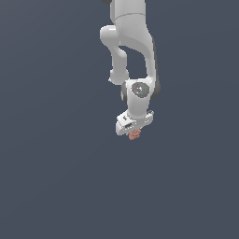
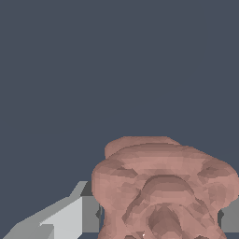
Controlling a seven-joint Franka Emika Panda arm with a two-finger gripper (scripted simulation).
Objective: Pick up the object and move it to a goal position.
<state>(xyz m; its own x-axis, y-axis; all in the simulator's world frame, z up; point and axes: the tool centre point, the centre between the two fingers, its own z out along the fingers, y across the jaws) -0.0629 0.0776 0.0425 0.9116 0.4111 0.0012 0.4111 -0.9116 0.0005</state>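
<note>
White two-fingered claw (image 1: 134, 133) noted at the end of the white jointed robot arm (image 1: 133, 46), pointing downward, just right of centre in the exterior view. Claw is seen closed in on the small lumpy salmon-pink blob (image 1: 135, 135); the blob is lodged at the claw's tip and pokes out at about 6 o'clock from the white hand housing. Fingers are hidden by the housing in this view.

Wrist view, taken left to right: a pale grey finger (image 2: 63, 219) is recorded pressed against the blob's side, at roughly 9 o'clock of it; the blob (image 2: 161, 191) fills the middle, its folded, ridged surface plainly seen; a sliver of the second grey finger (image 2: 229, 217) is seen against the opposite side, at 3 o'clock. Gap between the fingers is taken up wholly by the blob.

Background in both views is plain dark slate-blue ground (image 1: 46, 186). Whether the blob is touching the ground cannot be told.
</note>
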